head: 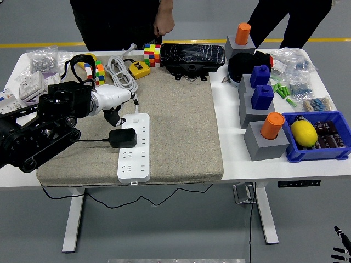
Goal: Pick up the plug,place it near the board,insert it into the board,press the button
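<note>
**Plug seated in the strip, left hand just above it**

The black plug (122, 138) sits in the white power strip (135, 148), left of centre in the frame, on the strip's left side about halfway along, with its cable running off to the left across the grey mat (175, 126). The robot's left hand (114, 101) hangs just above and to the upper left of the plug, apart from it, dark fingers loosely extended and holding nothing (one fingertip points toward the strip's top end). The black left arm comes in from the left edge.

At the top of the frame a person's hand (163, 24) hangs behind a Rubik's cube (152, 55) at the mat's far edge. A yellow tape measure (139, 69) and a coiled grey cable (122, 74) lie nearby. At the lower right, a blue bin (329, 153) holds a lemon (304, 133).
</note>
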